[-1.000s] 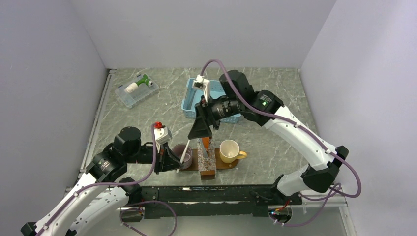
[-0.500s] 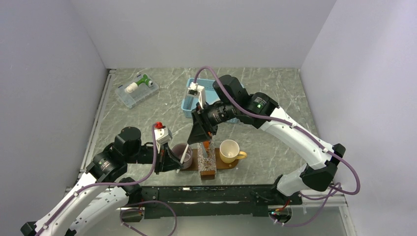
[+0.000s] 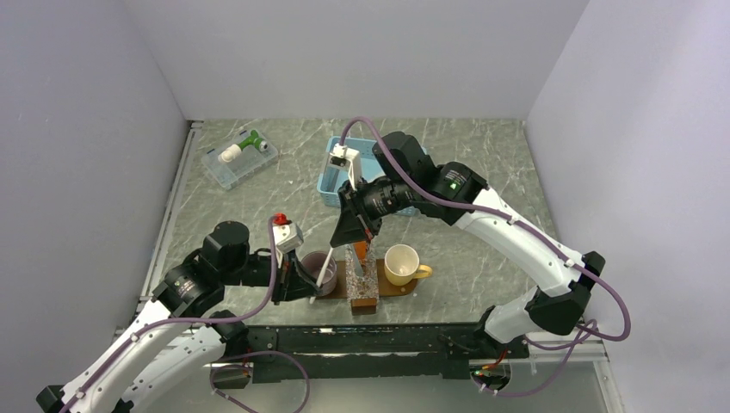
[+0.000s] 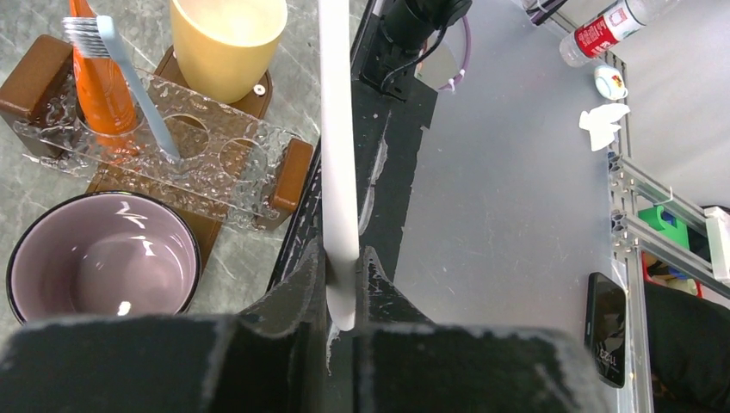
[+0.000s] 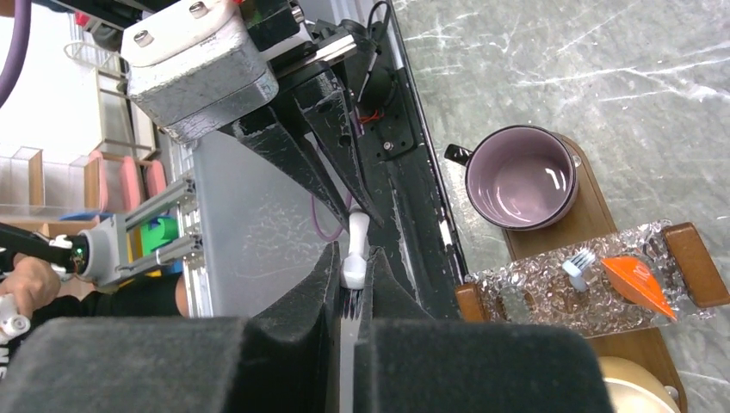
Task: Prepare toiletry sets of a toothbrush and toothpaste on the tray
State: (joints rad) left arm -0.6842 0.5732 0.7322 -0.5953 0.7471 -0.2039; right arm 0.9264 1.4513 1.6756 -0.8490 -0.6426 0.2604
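White toothbrush (image 4: 337, 155) is off the tray (image 5: 603, 219), held in the air, steeply tilted, beside the purple mug (image 4: 99, 258) at the tray's left end. New since a second ago: the right claw (image 5: 353, 262), then spread above the brush, has dropped slightly and pressed shut on the bristle end; the head shows pinched between its fingers in the right wrist view. Left claw (image 4: 342, 258) is unchanged, still pinching the bottom of the handle. So both claws now hold one brush, which reads as a hand-over or regrip. Probably the left lets go next, leaving the right to set the brush down. On the tray, a clear textured rack (image 4: 215, 146) already carries the orange toothpaste (image 4: 99, 77) and a grey-blue toothbrush (image 4: 129, 77); a yellow cup (image 4: 228, 34) stands past it. One set looks done. Risk: both claws pulling on the thin handle at once.
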